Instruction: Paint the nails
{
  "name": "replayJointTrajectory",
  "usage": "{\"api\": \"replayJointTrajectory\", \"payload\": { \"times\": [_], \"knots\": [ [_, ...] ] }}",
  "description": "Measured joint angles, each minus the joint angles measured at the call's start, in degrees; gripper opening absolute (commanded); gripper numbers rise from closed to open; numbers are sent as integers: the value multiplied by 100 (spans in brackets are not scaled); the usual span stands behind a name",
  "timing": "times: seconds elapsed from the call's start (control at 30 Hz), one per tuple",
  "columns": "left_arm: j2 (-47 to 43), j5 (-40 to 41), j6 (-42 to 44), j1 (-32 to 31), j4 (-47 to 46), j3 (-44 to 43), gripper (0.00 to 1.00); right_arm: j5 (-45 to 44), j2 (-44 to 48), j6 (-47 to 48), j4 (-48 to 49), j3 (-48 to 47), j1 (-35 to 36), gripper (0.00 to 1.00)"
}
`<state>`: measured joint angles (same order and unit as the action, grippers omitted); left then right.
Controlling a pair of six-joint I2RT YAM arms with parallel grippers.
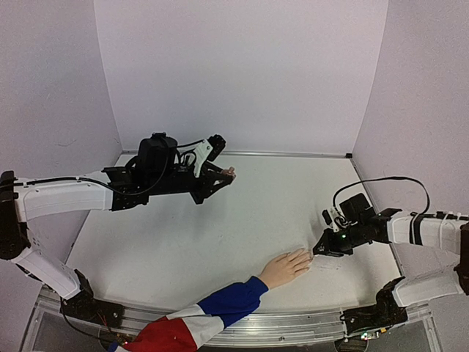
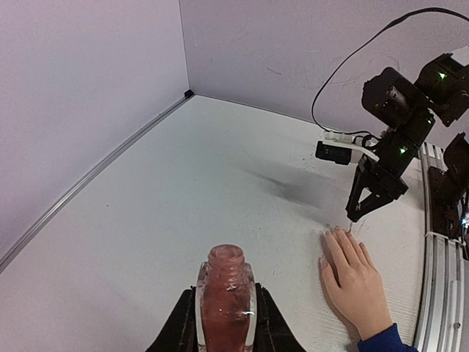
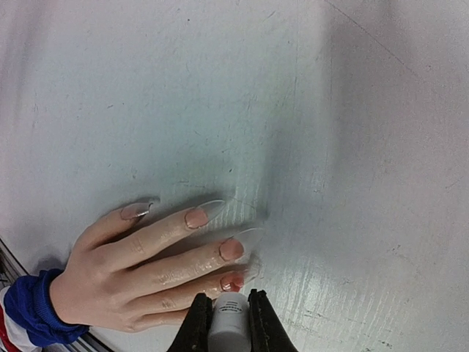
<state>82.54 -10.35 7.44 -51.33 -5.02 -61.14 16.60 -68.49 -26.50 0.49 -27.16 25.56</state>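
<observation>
Nails [image 3: 231, 249] on hand [image 3: 132, 271], flat on table [image 1: 220, 242] | right gripper [image 3: 228, 304] pinches white brush cap [image 3: 229, 326] at the fingertips | left gripper [image 2: 225, 308] clamps open bottle [image 2: 225, 271] aloft | risk: misaimed stroke daubs skin; tilted bottle spills

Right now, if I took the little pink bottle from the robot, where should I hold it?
Hold the bottle by its wide glass body, probably from the faces the left gripper leaves free. The ridged neck is narrow and open, no cap, so gripping there could slip or touch polish.
</observation>
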Motion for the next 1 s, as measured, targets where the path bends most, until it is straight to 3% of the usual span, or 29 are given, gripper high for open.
{"api": "replayJointTrajectory", "payload": {
  "times": [1.0],
  "knots": [
    [-11,0,0,0,2,7,0,9,-57,50,138,0,24,0]
  ]
}}
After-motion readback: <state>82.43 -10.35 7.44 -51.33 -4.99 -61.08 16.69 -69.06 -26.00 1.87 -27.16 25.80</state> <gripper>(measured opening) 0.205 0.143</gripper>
